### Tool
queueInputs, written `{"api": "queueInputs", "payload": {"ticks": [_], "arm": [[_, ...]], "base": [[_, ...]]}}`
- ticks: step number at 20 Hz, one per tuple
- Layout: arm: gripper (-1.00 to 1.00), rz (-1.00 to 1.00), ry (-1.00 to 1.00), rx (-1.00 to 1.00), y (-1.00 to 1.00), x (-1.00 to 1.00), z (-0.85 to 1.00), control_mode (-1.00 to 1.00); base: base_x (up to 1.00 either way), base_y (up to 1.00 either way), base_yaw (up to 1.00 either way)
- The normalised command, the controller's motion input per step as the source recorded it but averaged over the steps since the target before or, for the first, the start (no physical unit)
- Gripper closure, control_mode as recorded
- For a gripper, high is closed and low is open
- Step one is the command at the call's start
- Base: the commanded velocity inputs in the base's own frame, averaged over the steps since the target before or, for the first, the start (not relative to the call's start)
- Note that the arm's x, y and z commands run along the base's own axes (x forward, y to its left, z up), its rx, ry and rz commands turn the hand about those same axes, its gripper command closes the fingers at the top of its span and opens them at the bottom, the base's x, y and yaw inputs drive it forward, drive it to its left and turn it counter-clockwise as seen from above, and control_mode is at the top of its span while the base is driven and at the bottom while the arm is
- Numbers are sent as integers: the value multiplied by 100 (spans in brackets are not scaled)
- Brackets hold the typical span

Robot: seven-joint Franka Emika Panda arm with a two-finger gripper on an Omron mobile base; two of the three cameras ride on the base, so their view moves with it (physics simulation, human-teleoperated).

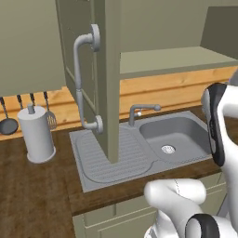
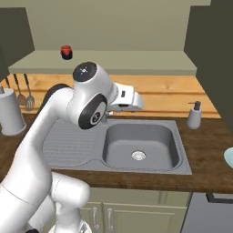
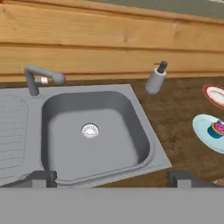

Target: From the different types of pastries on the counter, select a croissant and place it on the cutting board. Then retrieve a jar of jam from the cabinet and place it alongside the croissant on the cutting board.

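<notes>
One item count: a single jar of jam (image 2: 66,52) is standing on the open cabinet's (image 1: 108,69) lower shelf, near its left end in the right base view, with the shelf bare on either side.
Cabinet door: is hanging swung wide, its edge facing the left base camera, its long grey handle (image 1: 82,76) showing on the face.
Gripper (image 3: 111,178): is hovering above the sink (image 3: 94,131), jaws spread wide and grasping nothing, the two dark tips standing well apart.
Counter (image 3: 179,127): is carrying a soap dispenser (image 3: 156,78) just right of the sink.
Cupcake (image 3: 216,129): is sitting on a light blue plate (image 3: 205,131) at the right edge of the hand view; a red-rimmed plate (image 3: 214,95) is lying behind it.
Paper towel roll (image 1: 37,133): is standing upright left of the drainboard, utensils (image 1: 28,114) hanging behind it.
Faucet (image 3: 40,79): is pointing over the basin.
</notes>
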Motion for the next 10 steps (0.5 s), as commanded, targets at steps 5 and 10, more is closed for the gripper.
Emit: {"api": "queueInputs", "payload": {"ticks": [5,10], "arm": [[-100,0,-35,0,47,0,100,-100],[-100,1,-20,0,27,-2,46,-100]], "base": [[0,0,0],[0,0,0]]}}
